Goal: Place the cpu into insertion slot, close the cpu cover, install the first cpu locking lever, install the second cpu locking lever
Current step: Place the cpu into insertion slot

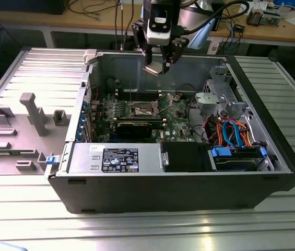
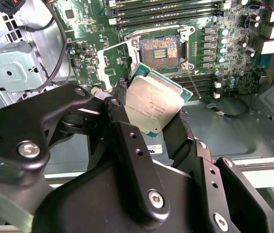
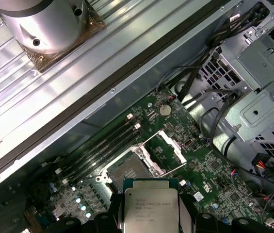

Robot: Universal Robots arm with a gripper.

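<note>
Exterior view: the gripper (image 1: 157, 67) hangs above the open computer case (image 1: 189, 192), clear of its walls, with its fingers clamped on the cpu (image 1: 152, 70). In the second wrist view, the chip's dull silver, green-edged top is tilted, well above the uncovered insertion slot (image 2: 159, 48).

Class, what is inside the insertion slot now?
Only bare coppery contacts show in the slot; no chip. The cpu hangs above in the gripper, hiding part of the slot's rim.

near edge of the cpu (image 2: 153, 104) hiding behind the gripper (image 2: 152, 130) in the second wrist view, picture edge cutting it off in the first wrist view, insertion slot (image 1: 139, 109) showing too small for detail in the exterior view
</note>
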